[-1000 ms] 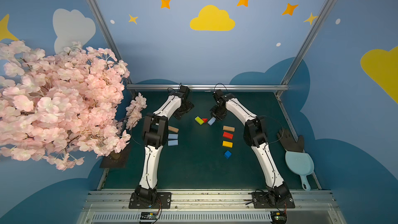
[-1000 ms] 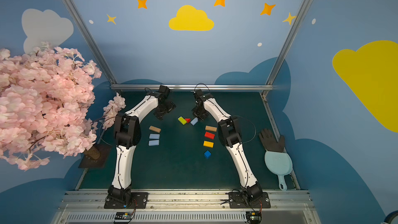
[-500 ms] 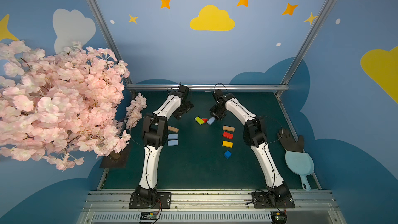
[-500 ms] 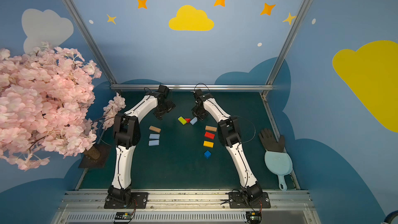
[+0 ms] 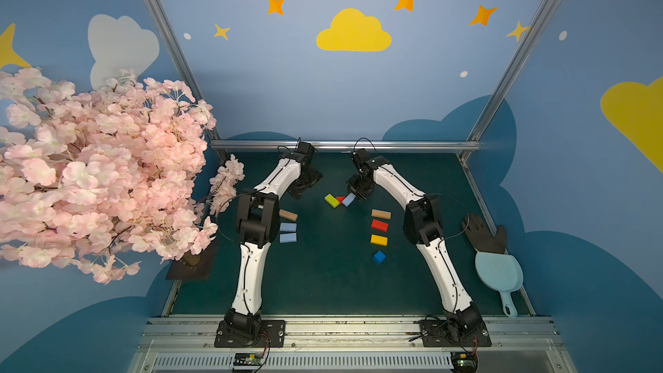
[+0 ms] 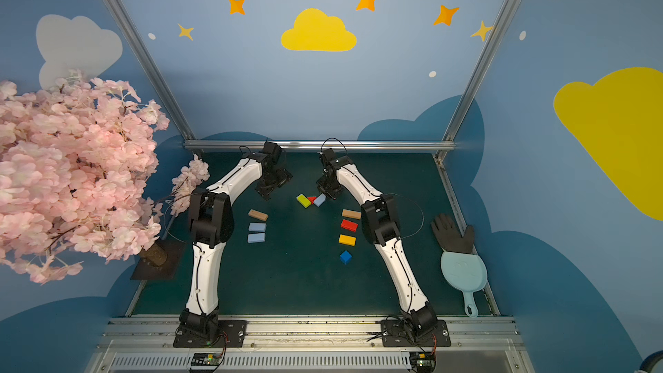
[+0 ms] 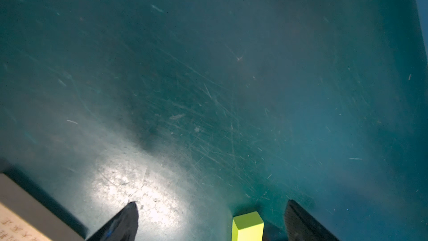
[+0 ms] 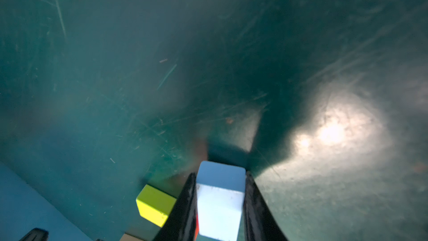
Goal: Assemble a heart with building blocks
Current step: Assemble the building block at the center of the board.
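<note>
We are seeing a lime green bar [image 5: 332,200], red triangle [image 5: 340,198] and light blue bar [image 5: 348,199] clustering together at the far middle. A tan bar [image 5: 288,215] and two more light blue bars [image 5: 288,227] [image 5: 287,237] are lying in a column on the left. A second tan bar [image 5: 381,214], red bar [image 5: 379,225], yellow bar [image 5: 379,240] and dark blue cube [image 5: 379,257] are lining up on the right.

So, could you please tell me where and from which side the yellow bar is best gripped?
Across its short width at mid-length, from straight above. The yellow bar lies flat on the table, and its long sides face clear gaps toward the red bar and the dark blue cube, so fingers should fit there. The right gripper is nearer, but is shut on a light blue bar.
</note>
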Robot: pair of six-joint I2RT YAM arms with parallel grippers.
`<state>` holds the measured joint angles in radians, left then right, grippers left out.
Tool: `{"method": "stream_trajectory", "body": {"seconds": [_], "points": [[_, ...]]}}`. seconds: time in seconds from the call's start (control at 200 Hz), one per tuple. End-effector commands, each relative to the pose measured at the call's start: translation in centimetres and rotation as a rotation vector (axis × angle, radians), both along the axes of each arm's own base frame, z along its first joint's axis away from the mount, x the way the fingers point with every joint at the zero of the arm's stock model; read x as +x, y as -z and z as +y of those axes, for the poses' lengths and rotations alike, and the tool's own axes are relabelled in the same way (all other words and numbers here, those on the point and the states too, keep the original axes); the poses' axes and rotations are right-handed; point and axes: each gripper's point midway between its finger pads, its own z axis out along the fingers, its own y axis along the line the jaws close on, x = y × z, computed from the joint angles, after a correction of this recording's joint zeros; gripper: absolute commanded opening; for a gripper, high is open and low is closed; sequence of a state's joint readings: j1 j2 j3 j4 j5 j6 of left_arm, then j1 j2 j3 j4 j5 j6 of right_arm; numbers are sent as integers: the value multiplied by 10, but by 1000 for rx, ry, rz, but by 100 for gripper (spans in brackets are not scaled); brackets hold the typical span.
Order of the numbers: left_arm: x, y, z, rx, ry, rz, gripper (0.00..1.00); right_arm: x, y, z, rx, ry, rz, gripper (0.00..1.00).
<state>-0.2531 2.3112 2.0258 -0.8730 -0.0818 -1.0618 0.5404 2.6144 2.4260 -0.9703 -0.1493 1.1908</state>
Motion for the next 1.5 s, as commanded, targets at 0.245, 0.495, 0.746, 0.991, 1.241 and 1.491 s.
{"method": "stream_trajectory", "body": {"seconds": [0.245,0.495,0.746,0.991,1.241,1.491], "points": [[-5,-8,3,-4,6,0,98,-23,56,4,-51,-33,106,7],[-7,-9,4,-3,2,1,98,-26,55,2,-56,-43,115,44],[-10,-11,9,6,-6,-1,98,-26,49,-6,-77,-36,98,55],[-14,-21,22,26,-19,-16,99,-24,30,-24,-95,-32,42,61],[-25,-52,43,72,48,-43,99,-2,-47,-67,-137,-74,-199,79],[-78,-51,65,139,120,69,97,-2,-101,-108,-151,-405,-441,72]]}}
